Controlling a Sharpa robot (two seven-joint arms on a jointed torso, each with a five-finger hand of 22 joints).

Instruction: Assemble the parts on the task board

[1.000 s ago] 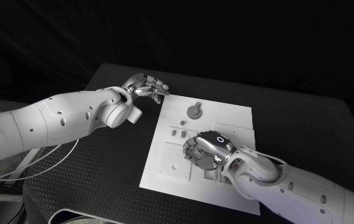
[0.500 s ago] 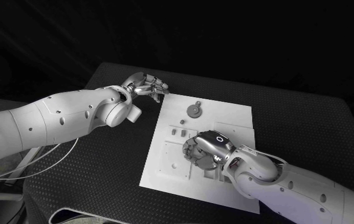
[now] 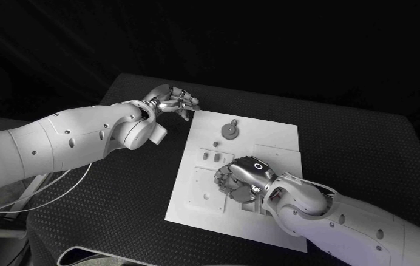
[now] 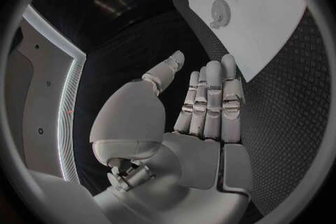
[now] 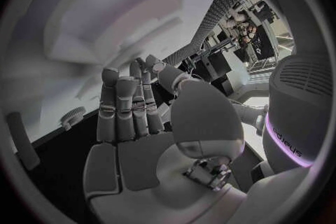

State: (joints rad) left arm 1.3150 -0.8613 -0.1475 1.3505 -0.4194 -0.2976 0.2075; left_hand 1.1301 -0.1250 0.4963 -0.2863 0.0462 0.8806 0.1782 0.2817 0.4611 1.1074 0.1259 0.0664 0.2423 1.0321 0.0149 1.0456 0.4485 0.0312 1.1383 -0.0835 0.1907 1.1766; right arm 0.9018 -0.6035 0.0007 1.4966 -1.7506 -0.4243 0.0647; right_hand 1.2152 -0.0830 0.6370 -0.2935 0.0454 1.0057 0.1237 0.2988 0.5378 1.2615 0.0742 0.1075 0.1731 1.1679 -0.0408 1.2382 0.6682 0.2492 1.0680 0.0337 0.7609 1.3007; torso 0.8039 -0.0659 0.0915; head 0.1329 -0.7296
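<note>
The white task board (image 3: 263,139) lies in the middle of the black table. A grey round gear part (image 3: 230,132) stands near its far end, with small grey parts (image 3: 211,155) a little nearer. My left hand (image 3: 176,102) hovers over the table just off the board's far left corner. In the left wrist view that left hand (image 4: 203,106) has straight fingers and holds nothing, with the board (image 4: 273,22) and gear (image 4: 221,11) beyond it. My right hand (image 3: 241,181) is low over the board's middle recesses. The right wrist view shows the right hand (image 5: 133,117) with extended fingers close to the board (image 5: 91,17), holding nothing.
Black textured table (image 3: 105,199) surrounds the board on all sides, with free room at left and at the far right (image 3: 359,138). My left forearm (image 3: 79,138) crosses the table's left side. My right forearm (image 3: 341,217) covers the board's near right corner.
My left hand has stayed still by the board's corner. My right hand has shifted a little to the left over the board's middle.
</note>
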